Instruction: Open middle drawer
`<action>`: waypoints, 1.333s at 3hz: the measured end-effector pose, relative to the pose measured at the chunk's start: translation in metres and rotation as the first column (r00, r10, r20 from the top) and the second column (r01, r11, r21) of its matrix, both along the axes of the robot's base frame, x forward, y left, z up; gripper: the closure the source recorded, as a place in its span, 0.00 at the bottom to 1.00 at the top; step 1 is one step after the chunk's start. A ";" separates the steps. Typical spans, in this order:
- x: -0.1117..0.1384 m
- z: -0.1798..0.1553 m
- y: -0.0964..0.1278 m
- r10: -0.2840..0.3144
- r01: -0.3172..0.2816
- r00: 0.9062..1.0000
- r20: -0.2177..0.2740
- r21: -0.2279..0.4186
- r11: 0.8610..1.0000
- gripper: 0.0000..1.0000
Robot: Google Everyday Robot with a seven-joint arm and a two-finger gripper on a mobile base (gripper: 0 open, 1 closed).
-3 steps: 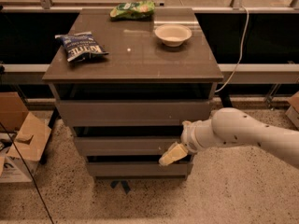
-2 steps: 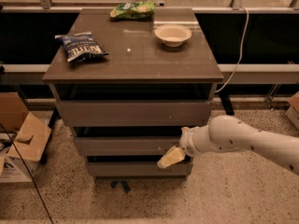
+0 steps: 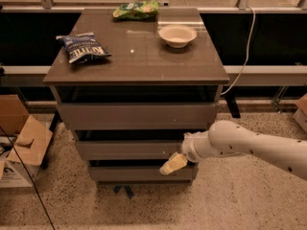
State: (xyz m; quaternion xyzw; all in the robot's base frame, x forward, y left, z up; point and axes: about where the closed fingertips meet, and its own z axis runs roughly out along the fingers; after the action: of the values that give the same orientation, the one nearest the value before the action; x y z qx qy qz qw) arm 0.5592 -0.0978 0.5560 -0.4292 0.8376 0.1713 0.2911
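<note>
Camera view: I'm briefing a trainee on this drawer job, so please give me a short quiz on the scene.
1. True or false: the bowl sits on the cabinet top.
2. Where is the pincer? A) over the bowl B) by the lower right edge of the middle drawer C) on the floor
3. What colour is the bag at the top's back edge?
Key: 1 true; 2 B; 3 green.

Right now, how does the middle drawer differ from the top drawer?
The top drawer front is taller and wider; the middle drawer front is shorter and narrower. The top drawer sits just under the tabletop; the middle drawer sits below it. The end effector is at the middle drawer's lower right edge in the camera view, away from the top drawer. Both fronts are plain, grey-brown and handleless.
</note>
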 end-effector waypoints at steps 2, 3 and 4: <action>0.011 -0.042 0.002 0.022 -0.021 1.000 0.004 -0.066 0.998 0.00; 0.026 -0.055 0.002 0.024 -0.021 0.999 0.036 -0.068 0.997 0.00; 0.043 -0.066 0.001 0.021 -0.020 0.998 0.051 -0.022 1.000 0.00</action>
State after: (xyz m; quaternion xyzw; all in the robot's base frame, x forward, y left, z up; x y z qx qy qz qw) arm 0.6025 -0.0966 0.4901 -0.4452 0.8273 0.1541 0.3059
